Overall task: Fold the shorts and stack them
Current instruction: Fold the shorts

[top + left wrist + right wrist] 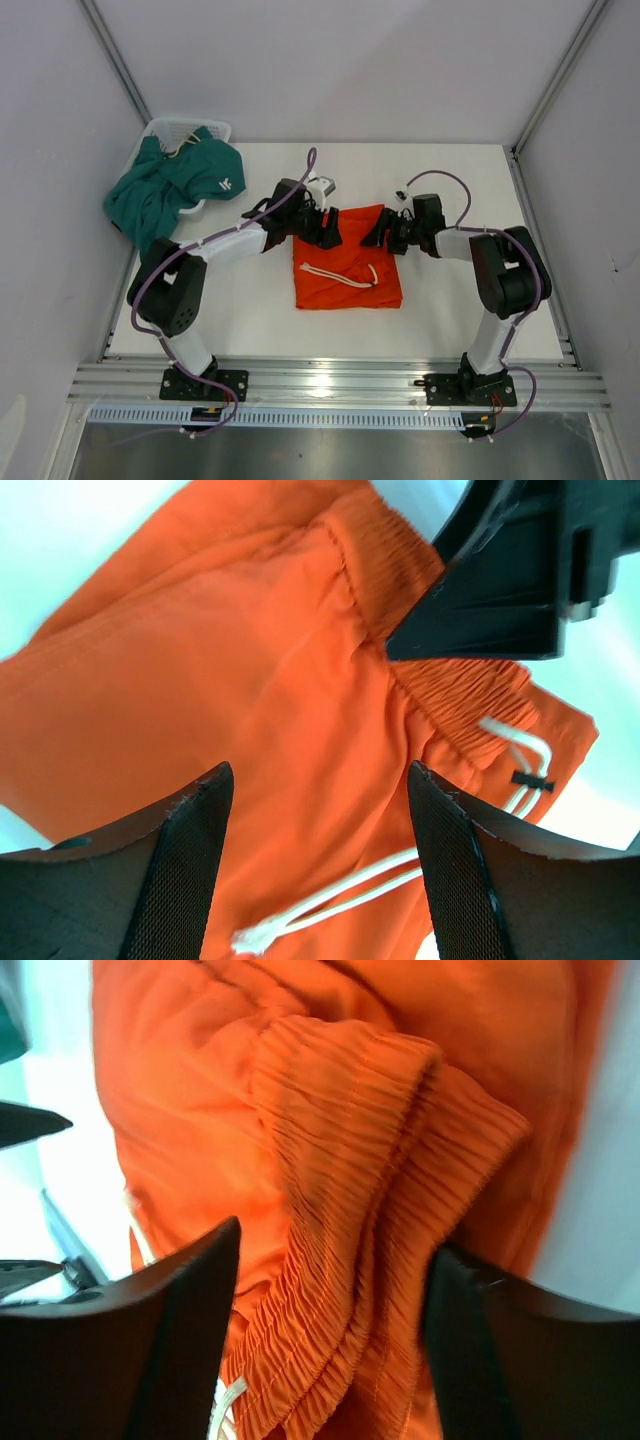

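Top external, left tool (331,232) and right tool (375,233) wide over orange shorts (345,280), teal shorts (165,190) logo (226,184) illegible

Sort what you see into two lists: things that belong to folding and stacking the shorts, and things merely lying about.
Part of the job: orange shorts; teal shorts.
Merely lying about: white mesh basket; table.

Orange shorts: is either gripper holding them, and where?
Nothing held: left gripper is open above the orange shorts; right gripper is open, its fingers straddling the bunched waistband without pinching it.
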Robot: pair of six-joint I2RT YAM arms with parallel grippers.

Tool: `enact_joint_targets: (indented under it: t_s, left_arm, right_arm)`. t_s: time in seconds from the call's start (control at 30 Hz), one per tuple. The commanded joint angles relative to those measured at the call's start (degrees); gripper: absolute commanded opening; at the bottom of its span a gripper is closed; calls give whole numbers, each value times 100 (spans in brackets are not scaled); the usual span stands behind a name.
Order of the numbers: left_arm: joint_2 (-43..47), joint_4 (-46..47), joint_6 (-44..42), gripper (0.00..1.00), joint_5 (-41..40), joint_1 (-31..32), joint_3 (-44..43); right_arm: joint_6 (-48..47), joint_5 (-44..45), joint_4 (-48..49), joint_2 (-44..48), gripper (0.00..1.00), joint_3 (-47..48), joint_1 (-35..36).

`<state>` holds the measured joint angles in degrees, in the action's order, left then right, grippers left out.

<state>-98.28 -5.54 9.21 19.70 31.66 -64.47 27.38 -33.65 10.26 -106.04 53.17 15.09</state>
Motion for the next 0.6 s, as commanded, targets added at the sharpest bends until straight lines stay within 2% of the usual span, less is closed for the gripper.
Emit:
enact_joint_targets:
  t_s: [0.0, 0.07, 0.23, 0.33, 0.47, 0.57]
  left_arm:
    - [46, 369, 186, 73, -151, 33, 223]
    - [81, 404, 221, 73, -151, 42, 285]
    - [37, 370, 248, 73, -221, 60, 224]
    - [19, 352, 265, 73, -283, 68, 154]
    - [-24, 291, 309, 72, -300, 68, 5]
    - [-68, 282, 370, 72, -274, 68, -92]
  right_arm:
    - [-153, 727, -647, 548, 71, 150, -15]
    - [-171, 1199, -981, 1021, 77, 150, 55]
    - [-189, 2151, -1834, 1866, 75, 89, 240]
    - [-93, 1986, -1870, 2322, 60, -183, 284]
    - [153, 1441, -1589, 2728, 53, -666, 512]
    - [417, 1019, -1141, 2782, 34, -983, 723]
